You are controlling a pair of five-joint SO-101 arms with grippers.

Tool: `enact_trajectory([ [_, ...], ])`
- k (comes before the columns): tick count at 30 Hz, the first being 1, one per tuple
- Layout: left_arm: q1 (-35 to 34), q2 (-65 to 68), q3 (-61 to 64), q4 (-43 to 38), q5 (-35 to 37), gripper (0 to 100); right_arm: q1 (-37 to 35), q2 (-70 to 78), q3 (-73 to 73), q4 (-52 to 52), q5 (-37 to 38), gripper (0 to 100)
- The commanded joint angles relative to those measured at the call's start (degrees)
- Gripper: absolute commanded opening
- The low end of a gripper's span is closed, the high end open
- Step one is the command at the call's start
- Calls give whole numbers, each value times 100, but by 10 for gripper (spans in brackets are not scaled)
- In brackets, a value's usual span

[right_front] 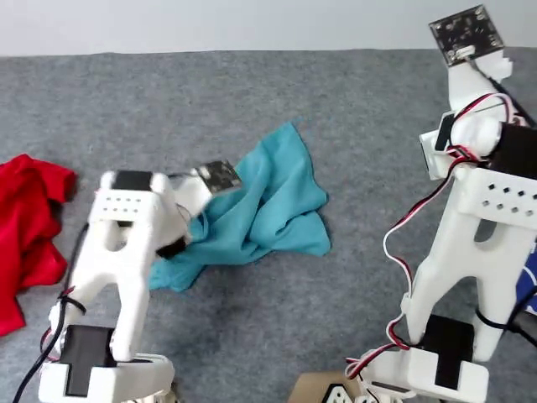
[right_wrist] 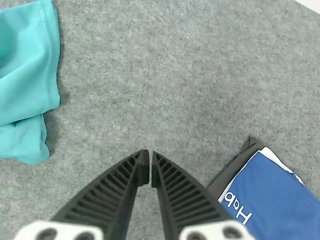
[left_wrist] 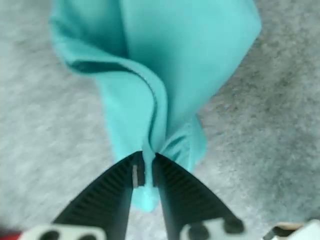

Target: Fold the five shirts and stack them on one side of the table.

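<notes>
Grips a fold of the crumpled teal shirt in the left claw, cloth fanning toward two o'clock across the worktop. Holds the right claw closed, empty, at three o'clock.

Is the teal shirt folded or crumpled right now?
Crumpled: the teal shirt lies in uneven bunches on the table, and the left gripper is shut on a pinched ridge of it.

Shirts plainly seen: two, one teal shirt, one red shirt. Blue cloth with white print: one, kind unclear. Robot arms: two, left arm, right arm. Pincers: two, left pincer, right pincer. Tabletop: one.
</notes>
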Motion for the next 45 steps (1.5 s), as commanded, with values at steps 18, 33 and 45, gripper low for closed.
enact_trajectory([
  [18, -633, -18, -752, 519, 53, 5, -514, 66, -141, 215, 0, 10],
  [33, -1125, -9, 48, -1116, 360, 170, -488, 48, -141, 224, 0, 10],
  [45, -2092, 325, -84, -2066, 343, 171, -514, 75, -141, 224, 0, 10],
])
